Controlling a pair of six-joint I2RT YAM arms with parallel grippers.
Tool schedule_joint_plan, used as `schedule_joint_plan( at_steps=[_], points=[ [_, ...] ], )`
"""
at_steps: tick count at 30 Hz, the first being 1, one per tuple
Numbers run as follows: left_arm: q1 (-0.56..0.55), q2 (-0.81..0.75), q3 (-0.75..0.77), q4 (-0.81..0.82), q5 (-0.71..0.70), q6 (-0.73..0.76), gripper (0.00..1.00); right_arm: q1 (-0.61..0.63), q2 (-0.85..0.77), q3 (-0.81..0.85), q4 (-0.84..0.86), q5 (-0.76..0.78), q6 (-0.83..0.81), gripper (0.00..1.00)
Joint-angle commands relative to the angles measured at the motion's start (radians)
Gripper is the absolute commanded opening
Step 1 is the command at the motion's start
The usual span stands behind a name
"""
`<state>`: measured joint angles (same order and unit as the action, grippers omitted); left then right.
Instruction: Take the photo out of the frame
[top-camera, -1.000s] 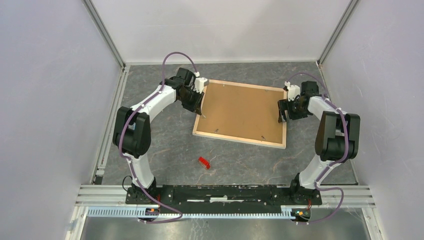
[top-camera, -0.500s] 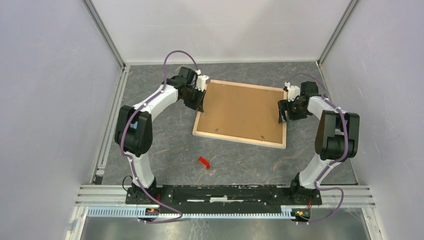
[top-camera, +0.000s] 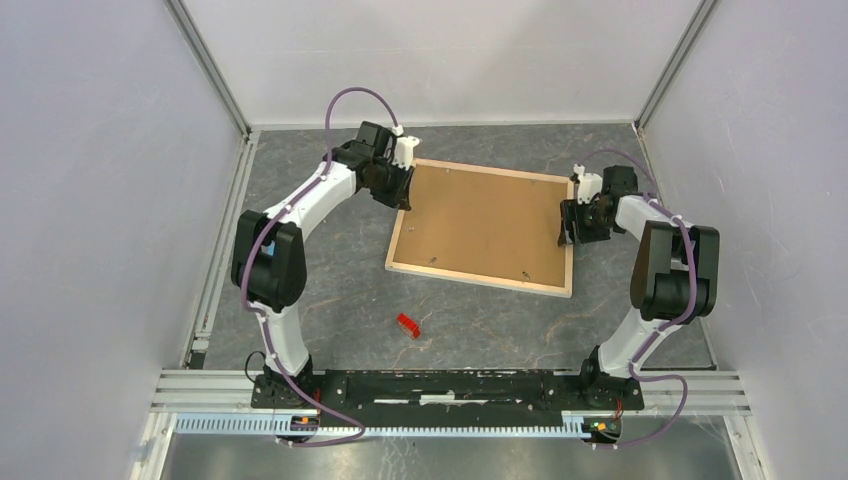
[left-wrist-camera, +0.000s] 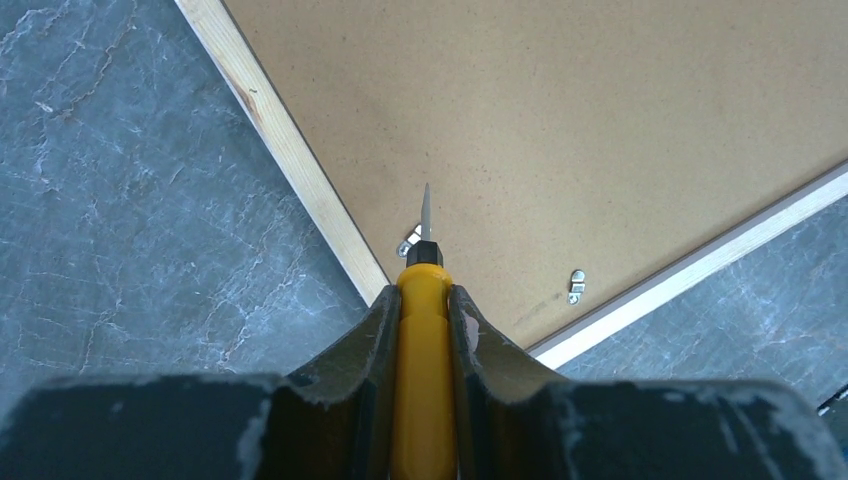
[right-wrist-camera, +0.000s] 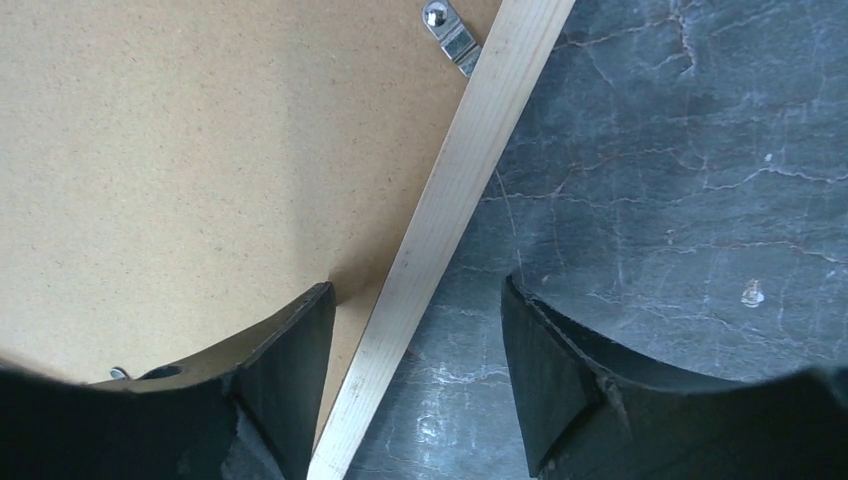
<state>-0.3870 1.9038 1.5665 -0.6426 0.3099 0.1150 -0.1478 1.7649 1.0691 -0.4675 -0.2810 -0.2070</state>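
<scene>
The frame (top-camera: 480, 279) lay on the desk (top-camera: 330, 290) between the left tool (top-camera: 404, 192), screwdriver (left-wrist-camera: 423, 330) in it, and the right tool (top-camera: 566, 228)

Bright, even light; soft shadows; sharp focus.

The frame (left-wrist-camera: 300, 170) shows pale bare wood, its backing board (left-wrist-camera: 600, 120) matt speckled hardboard with shiny metal clips (right-wrist-camera: 450, 30).
</scene>
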Motion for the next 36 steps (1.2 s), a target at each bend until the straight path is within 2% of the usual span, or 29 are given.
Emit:
schedule_joint_plan(
  at_steps=[1,7,16,18,27,33,36],
  points=[
    [0.011,-0.051,0.046,-0.044,0.057,0.040,0.02,-0.003,0.025,-0.025,0.047,-0.008,0.024,0.64],
    [0.011,-0.079,0.003,-0.062,0.077,0.081,0.02,0.008,0.080,0.032,0.045,-0.013,-0.038,0.46],
    [0.019,-0.110,-0.018,-0.079,0.055,0.081,0.02,0.007,0.212,0.203,-0.015,0.066,-0.304,0.31],
    [0.024,-0.117,-0.022,-0.085,0.050,0.081,0.02,0.006,0.234,0.240,-0.051,0.059,-0.386,0.24],
    [0.045,-0.172,-0.077,-0.096,0.036,0.072,0.02,-0.011,0.317,0.409,-0.266,-0.005,-0.775,0.23],
    [0.055,-0.206,-0.120,-0.096,0.023,0.064,0.02,-0.016,0.366,0.465,-0.305,0.022,-0.934,0.23],
    [0.054,-0.210,-0.122,-0.095,0.023,0.060,0.02,-0.013,0.422,0.573,-0.303,0.032,-0.965,0.23]
  ],
)
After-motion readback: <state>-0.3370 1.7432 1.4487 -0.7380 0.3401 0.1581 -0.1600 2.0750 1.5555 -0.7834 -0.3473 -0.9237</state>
